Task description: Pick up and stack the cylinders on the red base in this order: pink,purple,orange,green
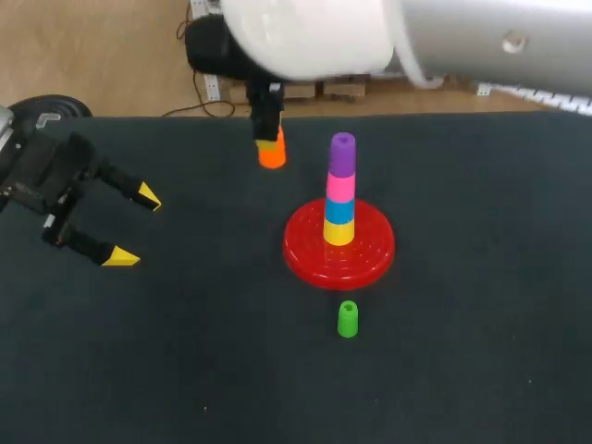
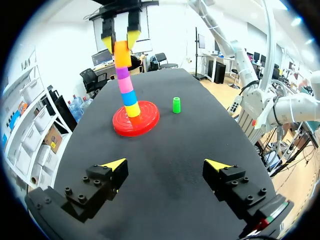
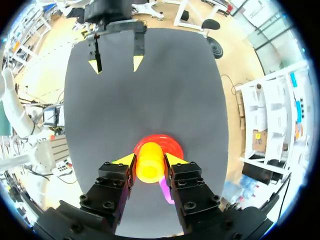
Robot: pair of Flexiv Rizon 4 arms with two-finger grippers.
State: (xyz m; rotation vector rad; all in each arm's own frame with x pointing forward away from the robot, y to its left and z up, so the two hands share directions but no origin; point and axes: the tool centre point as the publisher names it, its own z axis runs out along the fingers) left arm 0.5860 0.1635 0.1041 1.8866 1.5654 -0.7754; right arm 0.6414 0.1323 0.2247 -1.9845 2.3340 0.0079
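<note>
The red base (image 1: 370, 261) holds a stack of yellow, blue, pink (image 1: 340, 188) and purple (image 1: 342, 153) cylinders. My right gripper (image 1: 270, 141) is shut on the orange cylinder (image 1: 272, 155) and holds it in the air. In the left wrist view the orange cylinder (image 2: 122, 54) hangs just over the purple one (image 2: 122, 73). In the right wrist view it (image 3: 149, 163) sits between the yellow tips, with the red base (image 3: 172, 144) below. The green cylinder (image 1: 347, 318) stands upright on the table in front of the base. My left gripper (image 1: 125, 227) is open and empty at the left.
The dark table mat (image 1: 481, 351) stretches around the base. My right arm's large white and grey link (image 1: 370, 32) crosses the far edge of the table.
</note>
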